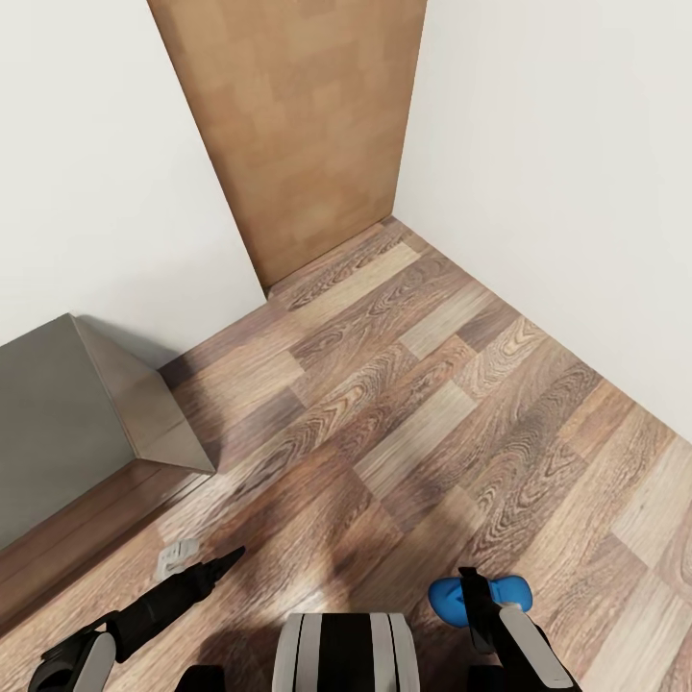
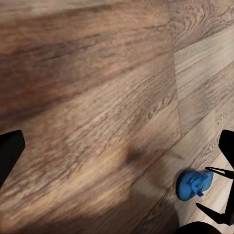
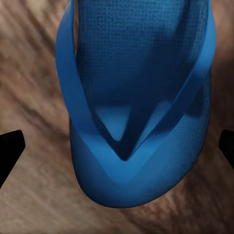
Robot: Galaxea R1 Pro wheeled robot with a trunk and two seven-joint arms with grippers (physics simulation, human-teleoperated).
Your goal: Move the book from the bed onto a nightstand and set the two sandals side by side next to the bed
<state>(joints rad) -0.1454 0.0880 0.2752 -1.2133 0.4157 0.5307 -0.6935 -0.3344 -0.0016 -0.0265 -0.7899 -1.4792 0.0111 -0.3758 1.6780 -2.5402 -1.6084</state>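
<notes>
A bright blue sandal (image 1: 478,596) lies on the wood-plank floor (image 1: 432,423) near the bottom of the head view, directly under the right gripper (image 1: 473,601), whose dark fingers cross in front of it and hide its middle. In the right wrist view the sandal (image 3: 139,97) sits close below the camera, its V-shaped strap plain to see, and the two finger tips show far out at either edge of the picture with the sandal lying between them; the jaws stand wide apart and neither tip touches the sandal. In the left wrist view the same sandal (image 2: 193,184) lies small on the planks, with the dark tips of the right gripper (image 2: 214,190) on either side of one end of it. The left gripper (image 1: 223,561) reaches forward low over bare floor, well apart from the sandal; its finger tips sit at opposite edges of its own wrist view, so it too is spread open and holds nothing. Ahead stand a brown wooden door (image 1: 298,125) between white walls (image 1: 567,173), and at the left a grey box-like piece of furniture (image 1: 67,423).
</notes>
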